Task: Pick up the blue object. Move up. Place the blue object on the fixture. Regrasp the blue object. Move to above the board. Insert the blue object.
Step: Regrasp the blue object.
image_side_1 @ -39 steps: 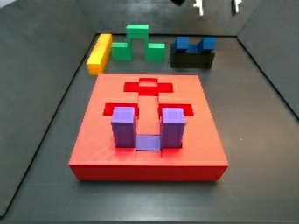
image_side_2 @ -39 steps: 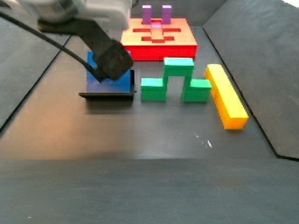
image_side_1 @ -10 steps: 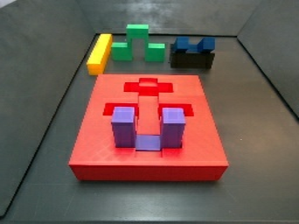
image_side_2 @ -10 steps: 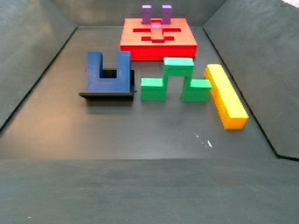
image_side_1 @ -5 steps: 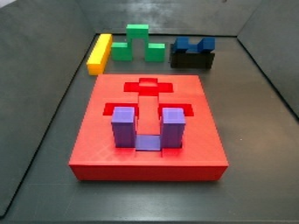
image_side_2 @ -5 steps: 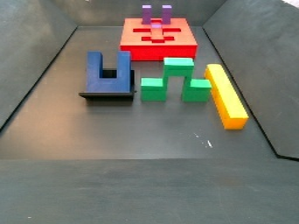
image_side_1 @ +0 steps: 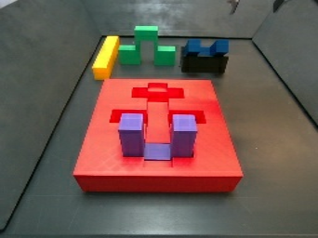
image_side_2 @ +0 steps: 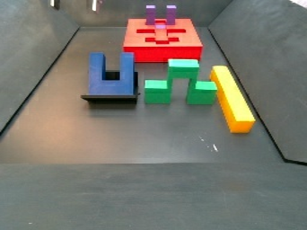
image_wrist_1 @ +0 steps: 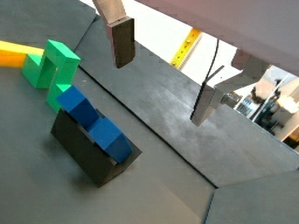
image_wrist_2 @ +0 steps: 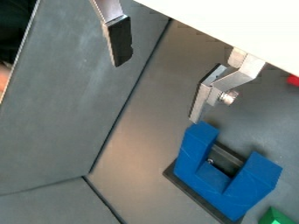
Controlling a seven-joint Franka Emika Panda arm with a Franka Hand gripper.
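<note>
The blue object (image_side_1: 207,46) stands on the black fixture (image_side_1: 205,64) at the far end of the floor, its two prongs showing in both side views. My gripper (image_side_1: 254,5) is open and empty, high above them, with only its fingertips in a side view; the gripper (image_side_2: 74,4) barely enters the frame. In both wrist views the gripper (image_wrist_1: 165,74) (image_wrist_2: 162,70) hangs apart from the blue object (image_wrist_1: 91,122) (image_wrist_2: 222,171). The red board (image_side_1: 158,181) lies nearer.
A violet U-shaped block (image_side_1: 158,138) sits in a recess of the board. A green stepped block (image_side_2: 180,81) and a yellow bar (image_side_2: 232,97) lie beside the fixture. Dark sloping walls (image_side_2: 36,81) enclose the floor.
The gripper moved out of the side views. Its fingertips now show again at the top edge. The blue object has not moved.
</note>
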